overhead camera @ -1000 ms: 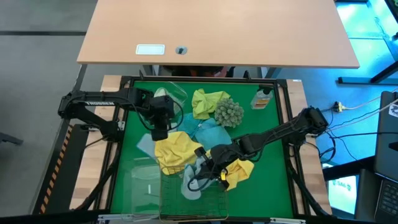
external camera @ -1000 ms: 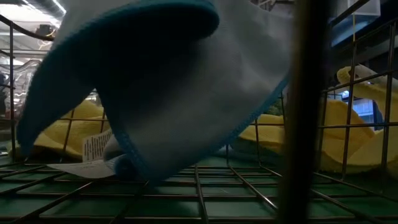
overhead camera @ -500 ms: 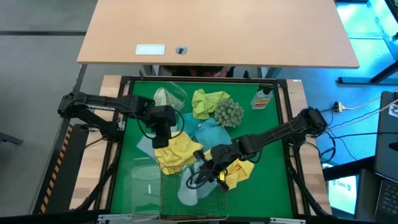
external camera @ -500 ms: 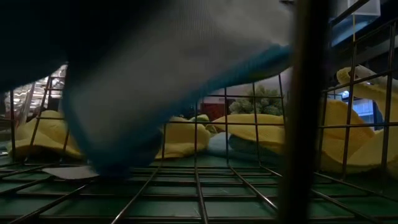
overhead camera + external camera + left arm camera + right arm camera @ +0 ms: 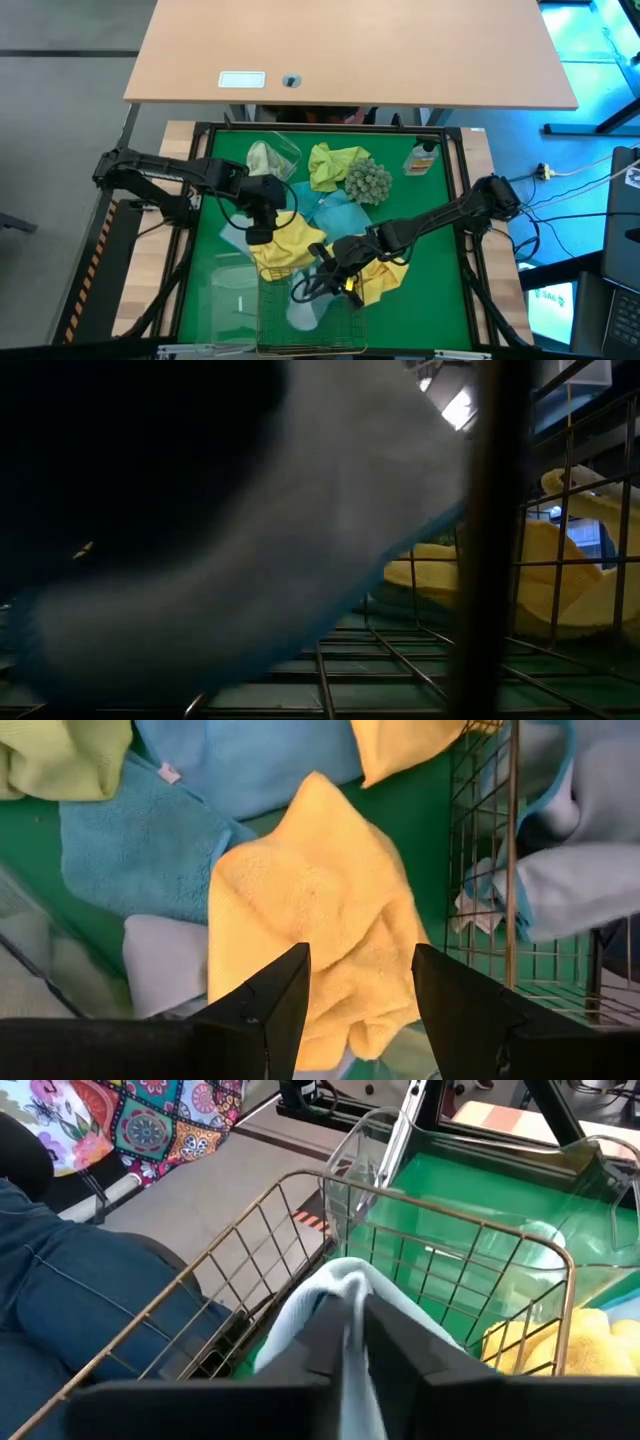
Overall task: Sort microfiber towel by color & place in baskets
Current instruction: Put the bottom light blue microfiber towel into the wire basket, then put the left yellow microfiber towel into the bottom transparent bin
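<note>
Item 1, left gripper (image 5: pixel 258 232), left of centre in the high view: jaws partly open, nothing held, poised above the bright yellow towel (image 5: pixel 315 915) that lies on the green mat (image 5: pixel 440 200) just beside the wire basket. For a clean pick it should descend straight onto the raised middle fold, so the blue cloths touching its upper edge stay behind.

Item 2, gold wire basket (image 5: pixel 345 318), lower centre: receives the light blue towel (image 5: pixel 302 312), which droops inside it.

Item 3, right gripper (image 5: pixel 345 1330), over the basket's interior: fingers narrow, the light blue towel pinched between them in the wrist view. The step in hand appears to be the release; parting the jaws fully while over the basket's interior, then lifting clear of the rim, would keep the cloth from snagging on the mesh.

Item 4, yellow towel (image 5: pixel 385 280), right of the basket: unsorted.
</note>
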Tool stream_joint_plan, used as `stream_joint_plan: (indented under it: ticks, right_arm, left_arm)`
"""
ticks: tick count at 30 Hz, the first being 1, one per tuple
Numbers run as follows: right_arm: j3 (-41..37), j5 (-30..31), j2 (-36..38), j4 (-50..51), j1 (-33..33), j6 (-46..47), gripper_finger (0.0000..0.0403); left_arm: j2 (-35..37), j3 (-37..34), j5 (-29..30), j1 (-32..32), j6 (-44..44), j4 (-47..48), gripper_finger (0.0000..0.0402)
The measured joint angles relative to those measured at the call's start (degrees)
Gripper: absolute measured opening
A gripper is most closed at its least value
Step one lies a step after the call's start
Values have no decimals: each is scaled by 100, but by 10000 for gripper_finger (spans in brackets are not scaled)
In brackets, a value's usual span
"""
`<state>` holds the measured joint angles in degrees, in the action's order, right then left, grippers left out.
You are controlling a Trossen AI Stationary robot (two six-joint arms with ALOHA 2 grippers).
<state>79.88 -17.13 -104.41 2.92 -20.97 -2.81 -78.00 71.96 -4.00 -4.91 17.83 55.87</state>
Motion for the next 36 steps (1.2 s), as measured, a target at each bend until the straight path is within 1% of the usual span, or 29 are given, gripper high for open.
stream_joint_plan:
  ticks: [4, 6, 9, 11, 15, 17, 19, 23, 28, 33, 36]
  right_arm:
    - [0, 1, 0, 15, -2, 0, 120]
    - [0, 1, 1, 12, -2, 0, 145]
    - [0, -1, 1, 39, 0, 0, 169]
    - [0, -30, 9, 45, 0, -3, 178]
    - [0, -46, 189, 289, -2, -118, 183]
    - [0, -27, 360, 561, -1, -246, 183]
    - [5, 67, 509, 814, -2, -345, 184]
    - [5, 311, 887, 1554, -58, -403, 184]
    - [4, 910, 1337, 2954, -260, -540, 184]
    - [-2, 1008, 1733, 4179, -396, -378, 184]
    - [-94, 1073, 1985, 4499, -463, -190, 184]
  left_arm:
    - [0, 0, 434, -9, 6, -79, 172]
    - [0, 0, 604, -9, 10, -107, 172]
    - [0, 0, 764, -6, 11, -203, 172]
    - [-10, 0, 927, -6, 15, -312, 172]
    - [-85, 0, 1300, -6, 10, -621, 172]
    - [-151, 0, 1368, 8, -18, -800, 172]
    - [-255, -2, 1382, 25, -17, -770, 172]
    - [-524, -2, 1384, 48, -17, -800, 172]
    - [-1064, -2, 1385, 72, -43, -852, 172]
    - [-1515, -2, 1402, 152, -46, -880, 172]
    - [-1700, -2, 1446, 221, -46, -861, 172]
